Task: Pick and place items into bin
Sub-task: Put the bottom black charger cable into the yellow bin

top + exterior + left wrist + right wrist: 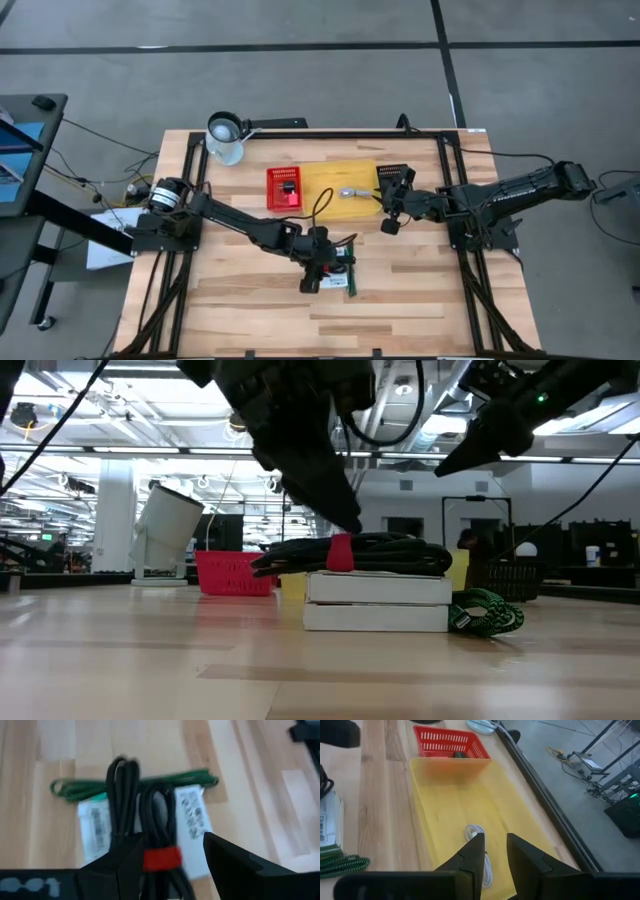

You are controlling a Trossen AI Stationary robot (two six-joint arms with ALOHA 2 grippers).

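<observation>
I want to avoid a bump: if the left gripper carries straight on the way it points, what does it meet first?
Probably the black cable with its red band, lying between the left gripper's open fingers on the white packets.

Your left gripper (170,865) is blurred and cut off at the frame edge. The black cable (150,820) hides much of the white packet (192,817)

text: none legible | white packet (192,815): printed label, too blurred to read
</observation>
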